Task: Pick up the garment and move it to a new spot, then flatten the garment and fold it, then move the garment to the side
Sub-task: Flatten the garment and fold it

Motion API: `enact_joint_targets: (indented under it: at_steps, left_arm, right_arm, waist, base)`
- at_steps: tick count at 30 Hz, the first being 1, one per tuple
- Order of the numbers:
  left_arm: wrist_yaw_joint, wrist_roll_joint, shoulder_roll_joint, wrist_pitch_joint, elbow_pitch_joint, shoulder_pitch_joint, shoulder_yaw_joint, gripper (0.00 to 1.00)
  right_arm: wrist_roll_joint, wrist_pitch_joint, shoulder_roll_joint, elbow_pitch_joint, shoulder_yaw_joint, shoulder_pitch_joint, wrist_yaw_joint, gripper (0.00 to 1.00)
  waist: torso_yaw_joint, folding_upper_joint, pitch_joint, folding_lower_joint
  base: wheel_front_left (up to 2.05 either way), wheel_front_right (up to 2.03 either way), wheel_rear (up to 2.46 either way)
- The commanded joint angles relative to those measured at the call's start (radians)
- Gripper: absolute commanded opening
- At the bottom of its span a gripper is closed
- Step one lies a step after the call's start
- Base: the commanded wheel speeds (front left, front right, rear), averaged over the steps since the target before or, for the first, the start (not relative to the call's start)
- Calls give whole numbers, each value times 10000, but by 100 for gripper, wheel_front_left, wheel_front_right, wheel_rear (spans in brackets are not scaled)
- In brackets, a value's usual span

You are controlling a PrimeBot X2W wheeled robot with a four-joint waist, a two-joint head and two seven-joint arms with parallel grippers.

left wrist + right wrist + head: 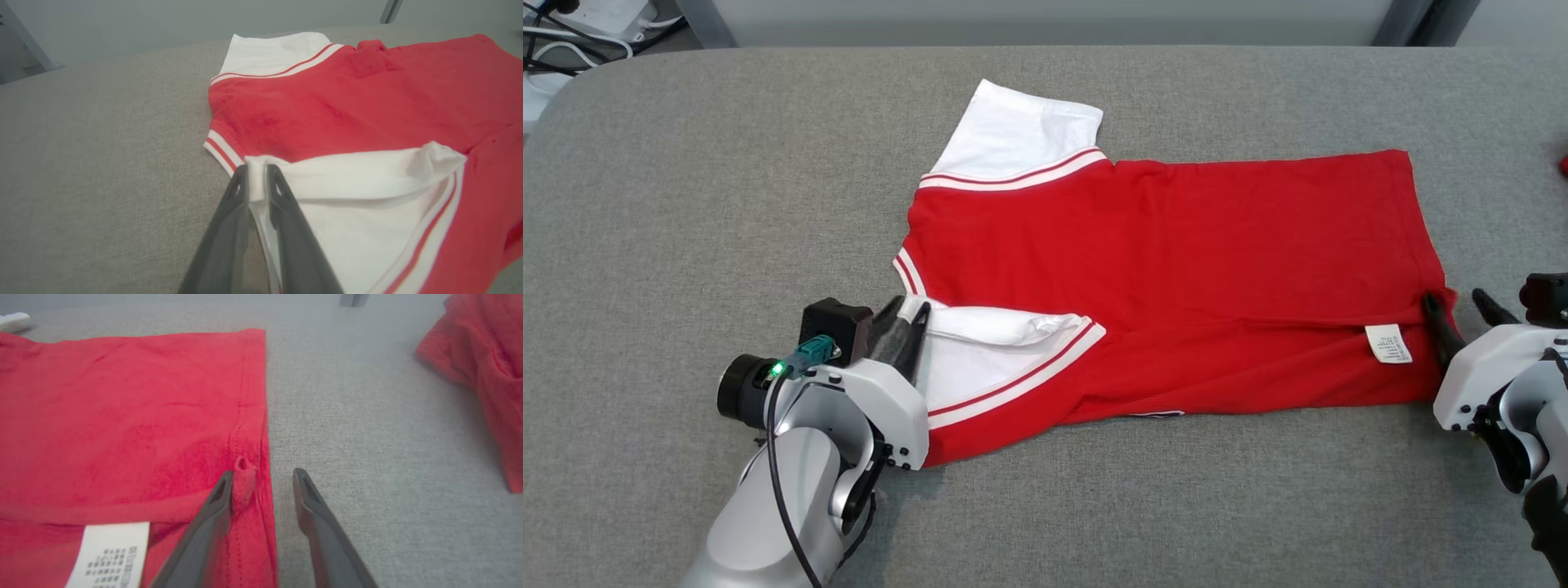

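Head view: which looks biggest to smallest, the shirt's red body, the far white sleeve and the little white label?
1. Red body, by far the largest.
2. Far white sleeve, clearly smaller.
3. White label, the smallest.
All three lie flat on the same table, so nearness to the camera hardly skews this order.

The place is looking like a robotics lab or test room rather than a home. A wide table [686, 204] covered in grey fabric is standing before a plain pale wall [1045, 20] and metal posts [1395, 20]. Cables [572, 37] and a white power strip [600, 12] are lying loose on the floor [670, 37] past its far left corner. One garment [1176, 261] is lying on the table, another red cloth [482, 375] apart from it.
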Motion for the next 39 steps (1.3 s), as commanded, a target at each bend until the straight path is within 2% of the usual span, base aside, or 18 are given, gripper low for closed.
enact_joint_targets:
  at_steps: [1, 5, 9, 13, 19, 23, 33, 39]
  left_arm:
    - [2, -48, 204, -174, -87, -474, 353, 100]
    - [167, -203, 93, -583, 42, -495, 537, 100]
    - [365, -431, 24, -1075, -283, -218, 798, 100]
    - [582, -704, -11, -1658, -1004, 334, 1150, 100]
    - [967, -887, 4, -2104, -2279, 1551, 1590, 100]
    - [1014, -973, -9, -2218, -3057, 2455, 1774, 100]
    - [1111, -855, -159, -2280, -3967, 4248, 1790, 100]
    - [1050, -871, -227, -2270, -3953, 4772, 1602, 100]
  right_arm:
    - [-37, -366, -163, -12, 106, -135, -2, 100]
    - [-254, -1150, -93, 174, 46, -299, -2, 100]
    - [-544, -1468, 69, -166, -96, -222, -2, 100]
    - [-1034, -1500, 222, -1535, -675, 313, -2, 100]
    - [-2033, -1504, 720, -3771, -1719, 1998, -2, 100]
    - [-2494, -1505, 1086, -4894, -2162, 3030, -2, 100]
    - [-3255, -1506, 1708, -6751, -2988, 5074, -2, 100]
    - [-3483, -1506, 1980, -7234, -3220, 5922, -2, 100]
  waist:
    - [-17, 0, -27, 0]
    - [-77, 0, -159, 0]
    - [-155, 0, -372, 0]
    - [-213, 0, -635, 0]
    - [-263, 0, -1237, 0]
    - [-298, 0, -1673, 0]
    - [-275, 0, -2451, 0]
    - [-259, 0, -2631, 0]
  base:
    - [0, 0, 0]
    - [0, 0, 0]
    - [0, 0, 0]
    - [0, 0, 0]
    - [0, 0, 0]
    - [0, 0, 0]
    - [0, 0, 0]
    - [0, 0, 0]
